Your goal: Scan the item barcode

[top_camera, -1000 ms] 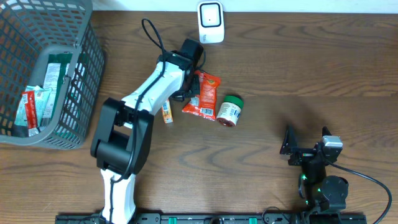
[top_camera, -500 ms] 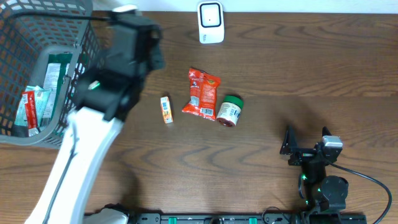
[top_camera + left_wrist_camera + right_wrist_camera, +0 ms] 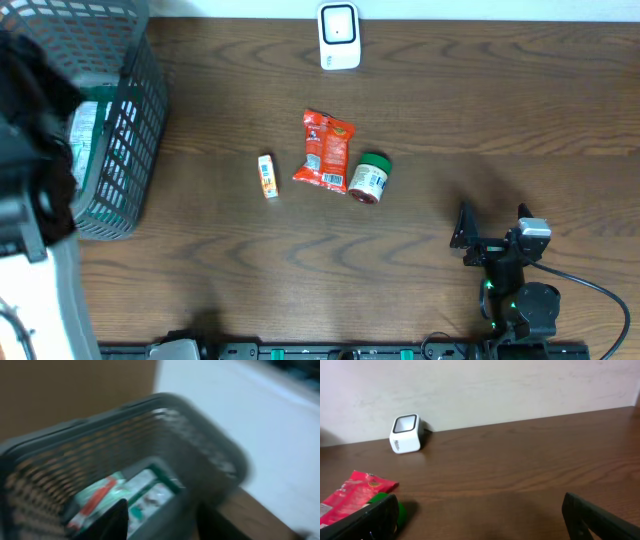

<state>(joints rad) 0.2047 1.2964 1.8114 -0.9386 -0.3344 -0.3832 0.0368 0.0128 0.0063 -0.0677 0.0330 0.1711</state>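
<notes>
1. Since the earlier overhead frames the left arm [image 3: 40,170] has swung away from the middle of the desk [image 3: 450,110]. It now shows as a dark blur at the far left edge, over the grey plastic mesh basket [image 3: 135,120].
2. The left hand [image 3: 160,522] is released. In its wrist view the two dark fingers [image 3: 112,520] stand apart with nothing between them. It hangs above the inside of the basket, where flat green, white and red packets [image 3: 145,495] lie on the bottom; the view is blurred.
3. The red crinkled foil snack packet [image 3: 325,150] lies flat near the centre of the desk, to the right of the basket and well apart from the left hand.
4. A small yellow-orange stick pack [image 3: 267,176] lies just to the left of the snack packet. A small green-lidded jar [image 3: 371,178] lies on its side at the packet's lower right corner; whether they touch I cannot tell.
5. The white boxy barcode scanner [image 3: 339,35] stands at the back edge of the desk, behind the snack packet and apart from it.
6. The right hand [image 3: 493,228] sits at the front right, its fingers spread wide and empty. The snack packet lies well apart from it, to its left and further back.
</notes>
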